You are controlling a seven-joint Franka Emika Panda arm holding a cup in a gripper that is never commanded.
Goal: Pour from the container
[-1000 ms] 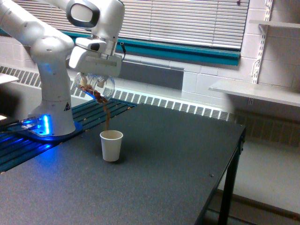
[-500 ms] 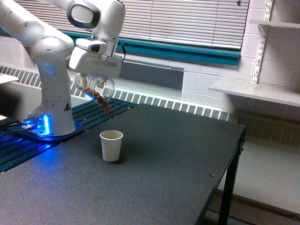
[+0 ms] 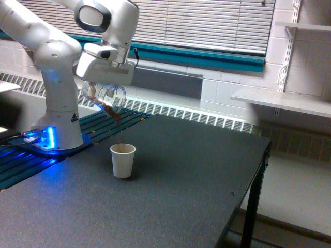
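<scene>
The container [image 3: 105,96] is a clear round cup held tilted on its side, mouth pointing toward the exterior view's right and down. A few brown lumpy bits cling near its lip. My gripper [image 3: 103,88] is shut on it from above, its fingertips partly hidden behind the cup's wall. Below and slightly right of the mouth, a small white paper cup [image 3: 123,160] stands upright on the dark table [image 3: 186,181]. A faint trace of brown falls just above the paper cup's rim.
The arm's white base [image 3: 59,124] with blue lights stands at the exterior view's left on a slatted dark surface. A radiator grille runs along the back wall. The table's right edge [image 3: 261,170] drops off to the floor. White shelves hang at the right.
The brown stream that ran from the container into the paper cup has thinned to a last trace. The container has tipped slightly further, its mouth pointing a little lower.
</scene>
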